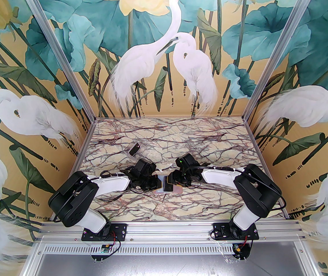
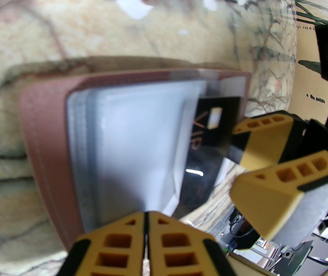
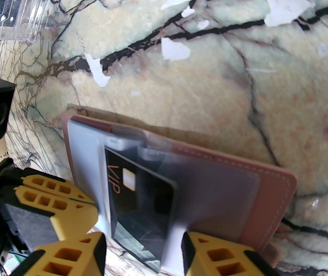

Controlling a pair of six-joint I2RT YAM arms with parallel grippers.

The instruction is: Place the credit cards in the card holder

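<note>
- Mid-surface, between the two arms, card holder [image 3: 267, 200] lies opened flat on the marble-print surface [image 3: 210, 82].
- Holder: dusty pink-brown, leather-like cover with a line of pale stitching close to the edge and rounded corners. Inside, a stack of pale grey-blue clear sleeves [image 2: 129, 142], slightly smaller than the cover, so a brown border shows around them.
- Black card [image 3: 141, 200]: glossy, with thin gold "VIP" lettering and a small pale chip patch beside it. Its far end is tucked among the sleeves at the holder's middle, and one clear sleeve lies over part of it. Its near end sticks out past the holder and sits raised off the surface.
- Right tool [image 3: 144, 240]: fingers about half spread, with the card's protruding end between them. It appears to be gripped across its long edges. A sleeve edge also lies in that gap, so contact on the right-hand pad is not fully clear.
- Left tool [image 2: 146, 220]: fingers pressed together, no gap visible, tips at the near edge of the sleeve stack. Cannot tell whether a sleeve is pinched.
- Clear plastic box [image 3: 23, 10] sits well apart, farther back and to the left, with a dark card inside it.
- White chipped patches [image 3: 175, 49] show in the surface print beyond the holder.
</note>
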